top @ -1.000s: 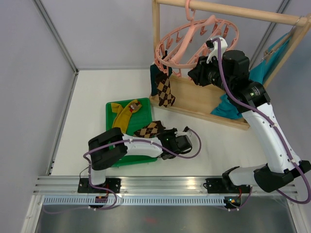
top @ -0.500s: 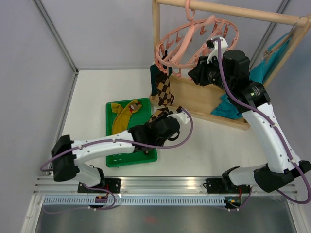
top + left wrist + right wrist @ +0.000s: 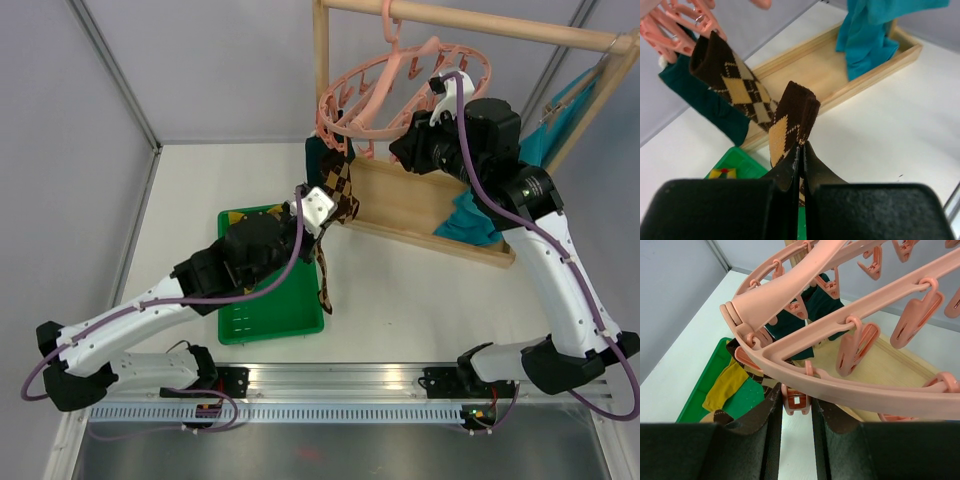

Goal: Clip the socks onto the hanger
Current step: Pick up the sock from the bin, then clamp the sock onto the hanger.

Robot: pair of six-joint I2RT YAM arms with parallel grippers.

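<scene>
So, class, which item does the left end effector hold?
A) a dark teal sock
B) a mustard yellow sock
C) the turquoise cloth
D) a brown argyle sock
D: the left wrist view shows the left end effector closed on the brown argyle sock.

Top external: high behind arm bases (image 3: 205, 380), facing down. Left wrist: looks forward past left gripper (image 3: 801, 150). Right wrist: close, hanger (image 3: 865, 392) just ahead of right gripper (image 3: 796, 395). All three share hanger.

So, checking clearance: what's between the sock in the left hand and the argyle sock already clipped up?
Nothing: the left wrist view shows open air between held sock and clipped sock, with the wooden base behind.
</scene>
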